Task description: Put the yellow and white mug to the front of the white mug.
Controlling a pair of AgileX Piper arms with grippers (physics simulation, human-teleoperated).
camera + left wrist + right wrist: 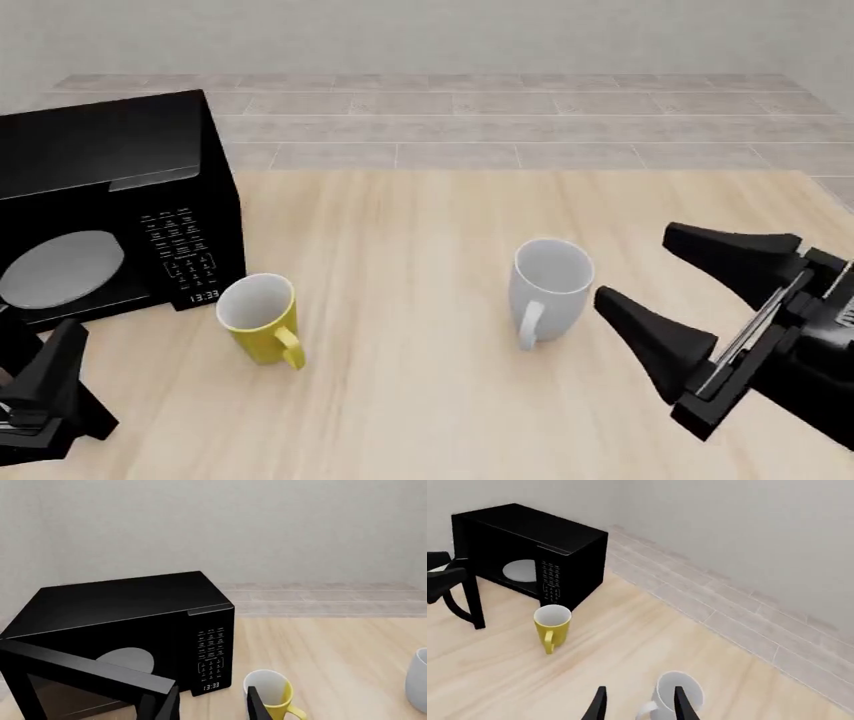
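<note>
Left pincer (54,395) near yellow and white mug (260,316)

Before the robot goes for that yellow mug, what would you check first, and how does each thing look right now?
1. Yellow and white mug upright on the table: ok.
2. White mug upright, apart from it: ok.
3. Left hand open: ok.
4. Right hand open, holding nothing: ok.
5. Bare table in front of the white mug: ok.
6. Microwave door open beside the yellow mug; clearance for the left hand: cannot tell.
</note>
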